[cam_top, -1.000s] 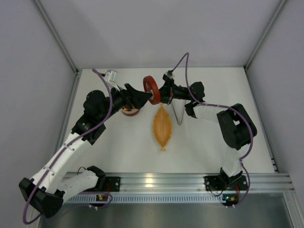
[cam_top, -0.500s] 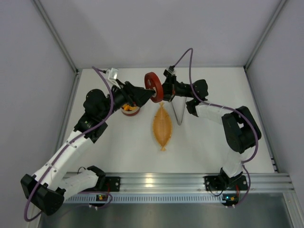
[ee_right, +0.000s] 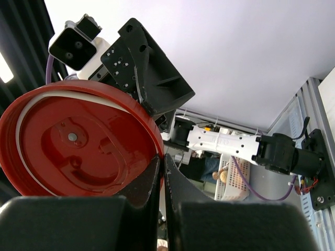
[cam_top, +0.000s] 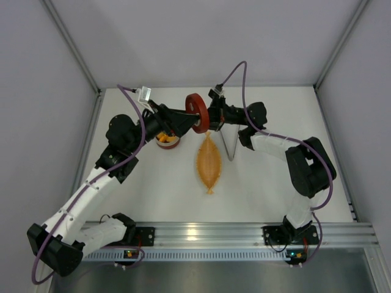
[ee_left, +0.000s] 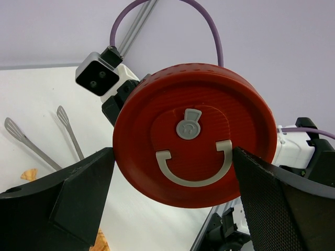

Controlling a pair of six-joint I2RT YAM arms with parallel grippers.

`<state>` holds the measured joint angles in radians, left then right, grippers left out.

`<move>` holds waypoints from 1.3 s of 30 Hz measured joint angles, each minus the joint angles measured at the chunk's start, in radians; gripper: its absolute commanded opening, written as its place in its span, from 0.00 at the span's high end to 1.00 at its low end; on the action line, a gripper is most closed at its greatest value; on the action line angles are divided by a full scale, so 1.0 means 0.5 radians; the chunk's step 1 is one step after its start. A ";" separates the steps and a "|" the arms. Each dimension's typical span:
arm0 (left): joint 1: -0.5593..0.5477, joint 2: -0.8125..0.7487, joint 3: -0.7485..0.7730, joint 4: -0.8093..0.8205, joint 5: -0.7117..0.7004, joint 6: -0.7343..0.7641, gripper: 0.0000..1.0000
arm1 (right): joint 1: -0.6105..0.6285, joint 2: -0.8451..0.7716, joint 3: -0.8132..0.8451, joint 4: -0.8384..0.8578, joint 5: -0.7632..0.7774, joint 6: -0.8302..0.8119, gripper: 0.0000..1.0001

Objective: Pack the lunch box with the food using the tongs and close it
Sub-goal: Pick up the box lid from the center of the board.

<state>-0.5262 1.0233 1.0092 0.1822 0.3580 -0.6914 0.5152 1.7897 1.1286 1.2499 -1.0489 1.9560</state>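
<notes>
My left claw (ee_left: 174,180), now advanced and spread wide, straddles the lid (ee_left: 194,137) that my right claw (ee_right: 162,168) pinches by its rim: probably a handover before closing the lunch box (cam_top: 167,143).

Enclosure, three-sided.
Back wall (cam_top: 208,36), left wall (cam_top: 36,91), right wall (cam_top: 366,122): plain pale grey panels, matt.
Left corner post (cam_top: 75,52), right corner post (cam_top: 339,46): aluminium.
Surface (cam_top: 159,189): white, smooth, evenly lit, soft shadows only.
Near edge: slotted aluminium rail (cam_top: 208,233) with a bright glare spot; dull grey strip (cam_top: 214,278) below it.
</notes>
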 measured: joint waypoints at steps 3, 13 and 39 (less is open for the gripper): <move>0.002 0.000 0.000 0.005 0.008 0.000 0.04 | 0.000 -0.001 0.008 0.000 -0.005 -0.007 1.00; 0.002 -0.121 -0.008 -0.063 -0.050 0.031 0.04 | 0.034 -0.002 0.066 0.001 -0.012 -0.078 1.00; 0.002 -0.291 -0.048 -0.153 -0.026 0.079 0.03 | 0.037 -0.002 0.104 0.000 -0.008 -0.195 1.00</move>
<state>-0.5255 0.8780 0.9852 0.1059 0.3450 -0.6521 0.5339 1.7885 1.1805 1.2499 -1.0531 1.8584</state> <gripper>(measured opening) 0.973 0.006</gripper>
